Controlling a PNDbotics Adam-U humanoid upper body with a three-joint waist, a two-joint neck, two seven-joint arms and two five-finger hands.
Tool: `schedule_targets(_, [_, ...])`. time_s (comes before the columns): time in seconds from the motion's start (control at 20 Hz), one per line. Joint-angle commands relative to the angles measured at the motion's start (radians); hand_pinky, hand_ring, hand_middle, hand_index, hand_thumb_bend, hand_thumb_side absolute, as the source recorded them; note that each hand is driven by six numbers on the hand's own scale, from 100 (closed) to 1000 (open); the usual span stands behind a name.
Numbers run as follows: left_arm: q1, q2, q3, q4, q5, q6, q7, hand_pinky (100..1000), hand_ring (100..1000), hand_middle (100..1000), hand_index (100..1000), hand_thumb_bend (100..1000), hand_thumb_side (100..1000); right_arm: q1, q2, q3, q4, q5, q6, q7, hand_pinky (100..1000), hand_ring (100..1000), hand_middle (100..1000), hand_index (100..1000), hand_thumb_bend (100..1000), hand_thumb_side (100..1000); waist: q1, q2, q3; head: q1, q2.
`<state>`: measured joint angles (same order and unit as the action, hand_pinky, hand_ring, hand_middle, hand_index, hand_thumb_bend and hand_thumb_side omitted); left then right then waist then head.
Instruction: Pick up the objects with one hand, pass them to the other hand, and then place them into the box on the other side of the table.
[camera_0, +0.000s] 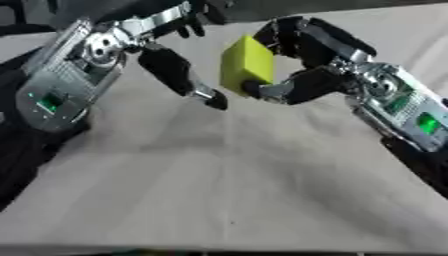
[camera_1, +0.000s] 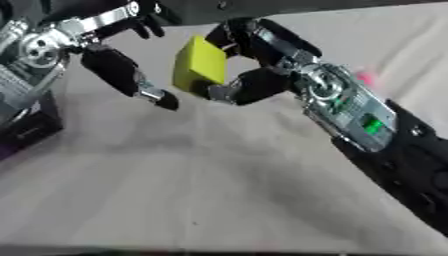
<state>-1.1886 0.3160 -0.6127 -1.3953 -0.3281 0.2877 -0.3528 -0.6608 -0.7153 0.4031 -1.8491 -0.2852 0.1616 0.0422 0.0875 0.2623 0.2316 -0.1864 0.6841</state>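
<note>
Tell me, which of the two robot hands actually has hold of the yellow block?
The right hand: its fingers and thumb are curled round the yellow block. The left hand only reaches toward it, fingers spread, holding nothing.

Right robot hand (camera_0: 306, 75) raised, fingers and thumb curled in a pinch; left robot hand (camera_0: 166, 60) beside it, fingers spread.
</note>
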Motion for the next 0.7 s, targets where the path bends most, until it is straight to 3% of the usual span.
schedule_targets(0.05, [-0.023, 0.003, 0.003, -0.003, -0.009, 0.004, 0.007, 796, 786, 837, 864, 870, 308, -0.023, -0.004, -0.003, -0.011, 0.007, -0.009, 0.013, 794, 790, 495, 622, 409, 100, 0.007, -0.028, 0.004, 0.013, -0.007])
schedule_targets(0.35, [-0.025, -0.006, -0.001, -0.005, 0.001, -0.003, 0.003, 796, 786, 836, 861, 870, 312, -0.032, 0.004, 0.003, 0.000, -0.002, -0.018, 0.026, 793, 791, 494, 622, 407, 100, 0.007, -0.021, 0.013, 0.039, -0.010])
schedule_targets(0.7, [-0.023, -0.013, -0.002, 0.004, 0.005, -0.004, 0.012, 788, 777, 808, 822, 825, 312, -0.033, 0.005, 0.004, 0.001, -0.006, -0.030, 0.031, 793, 791, 495, 622, 411, 100, 0.008, -0.019, 0.012, 0.038, -0.010])
